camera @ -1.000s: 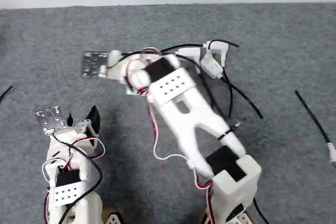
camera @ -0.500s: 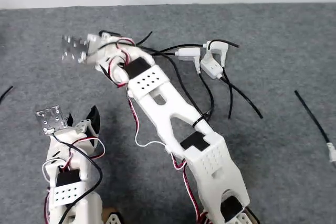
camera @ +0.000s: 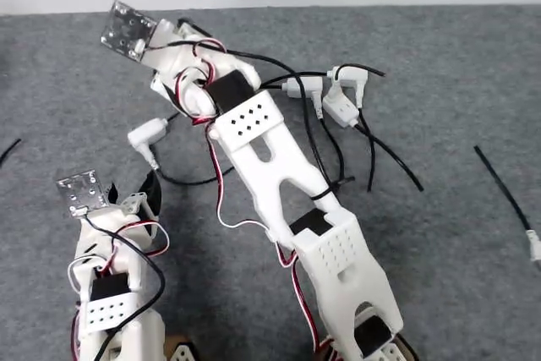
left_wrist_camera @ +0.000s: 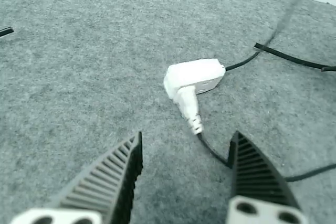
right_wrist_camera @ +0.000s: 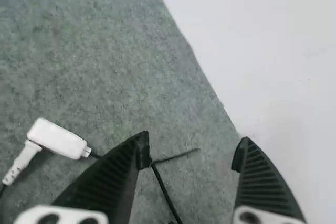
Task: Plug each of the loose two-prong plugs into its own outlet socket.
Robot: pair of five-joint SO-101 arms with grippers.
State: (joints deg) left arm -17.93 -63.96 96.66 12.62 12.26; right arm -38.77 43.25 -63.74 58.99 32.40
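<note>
While the left gripper (left_wrist_camera: 186, 140) is sitting low over the table (camera: 439, 57) with its fingers spread wide, the plug (camera: 148, 134) is lying just ahead at twelve o'clock, body running eight to two, cord (camera: 182, 179) trailing back. Out at eleven o'clock, the right gripper (right_wrist_camera: 192, 140) is hanging with fingers also apart, gripping nothing. Left is looking nearer and better lined up.

The edge cuts off a white cable end (camera: 535, 248).
</note>
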